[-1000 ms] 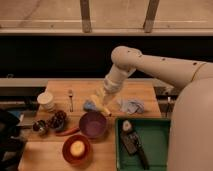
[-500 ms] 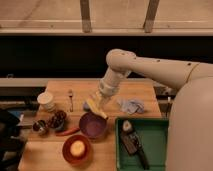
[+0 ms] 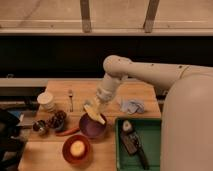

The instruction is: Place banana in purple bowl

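Observation:
The banana [image 3: 94,113], pale yellow and elongated, hangs from my gripper [image 3: 95,105] just above the far rim of the purple bowl [image 3: 92,127]. The gripper is shut on the banana's middle, and the banana's lower tip reaches over the bowl's opening. The bowl is round, dark purple and stands on the wooden table [image 3: 110,90] near its middle. My white arm [image 3: 145,75] comes in from the right and bends down to the gripper.
An orange-red bowl [image 3: 76,149] with a round pale yellow lump stands in front. A thin orange-red stick [image 3: 67,132], grapes [image 3: 56,120], a white cup [image 3: 46,100], a fork [image 3: 71,99], a crumpled cloth [image 3: 132,105] and a green tray [image 3: 137,142] with tools surround the purple bowl.
My gripper has moved with the banana toward the front and down, from over the table behind the purple bowl to just above the bowl's far rim.

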